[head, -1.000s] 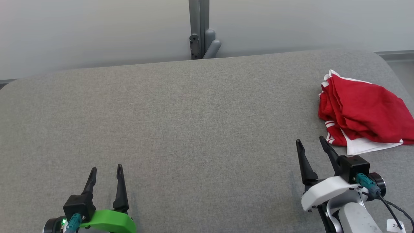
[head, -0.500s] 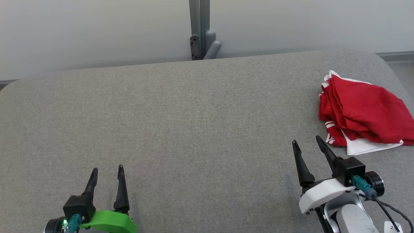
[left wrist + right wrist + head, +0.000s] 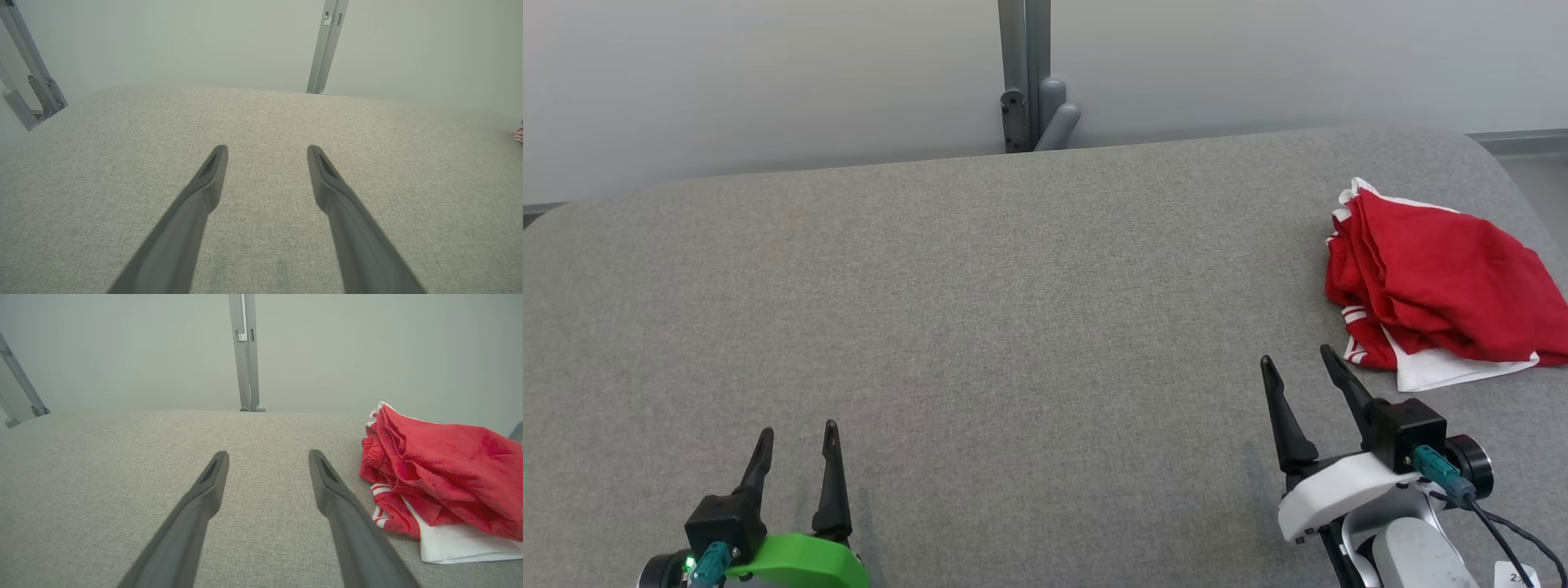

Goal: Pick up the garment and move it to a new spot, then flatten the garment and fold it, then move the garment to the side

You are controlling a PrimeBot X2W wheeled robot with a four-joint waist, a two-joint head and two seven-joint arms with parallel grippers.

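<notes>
Near the garment, right claw agape.

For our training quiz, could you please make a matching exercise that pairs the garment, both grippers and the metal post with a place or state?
Things:
1. garment
2. left gripper
3. right gripper
4. metal post

Places or states:
A. open, low at the head view's left, over bare table
B. upright behind the table's far edge
C. red and white heap at the table's right end
D. open, just short of the garment

Pairs: 1-C, 2-A, 3-D, 4-B
</notes>
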